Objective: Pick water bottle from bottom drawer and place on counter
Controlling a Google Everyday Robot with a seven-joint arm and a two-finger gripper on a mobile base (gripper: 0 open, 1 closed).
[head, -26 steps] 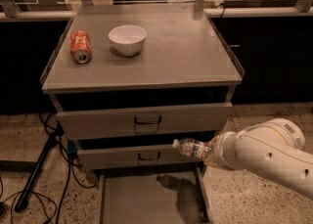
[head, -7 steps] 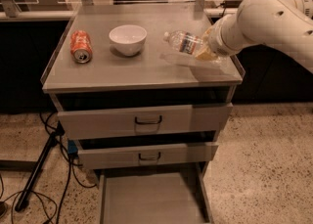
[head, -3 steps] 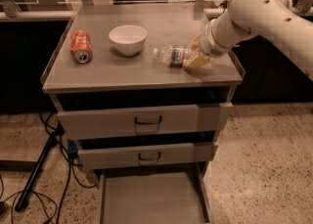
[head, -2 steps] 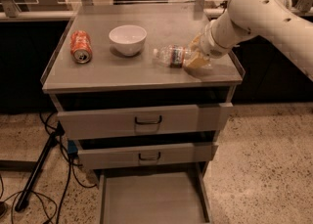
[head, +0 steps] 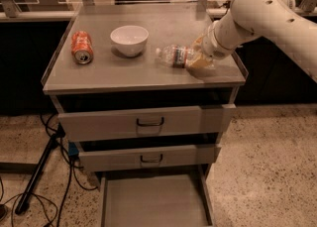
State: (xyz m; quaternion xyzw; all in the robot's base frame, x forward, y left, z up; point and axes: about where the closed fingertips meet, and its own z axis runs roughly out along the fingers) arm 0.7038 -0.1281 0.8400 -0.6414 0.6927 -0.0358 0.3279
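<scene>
The water bottle [head: 172,55] lies on its side on the counter [head: 148,72], white cap pointing left toward the bowl. My gripper [head: 194,58] comes in from the right on the white arm and is opening around the bottle's base end, low over the counter's right part. Below, the bottom drawer [head: 153,203] is pulled out, and its flat grey floor has nothing on it.
An orange soda can [head: 81,47] lies at the counter's left and a white bowl [head: 129,39] stands left of the bottle. Two drawer fronts [head: 148,121] with black handles sit slightly ajar. Cables and a black stand leg [head: 37,176] cross the floor at left.
The bottle came up from drawer height to the counter and was lowered onto it. Over the last second the bottle and gripper have stayed put.
</scene>
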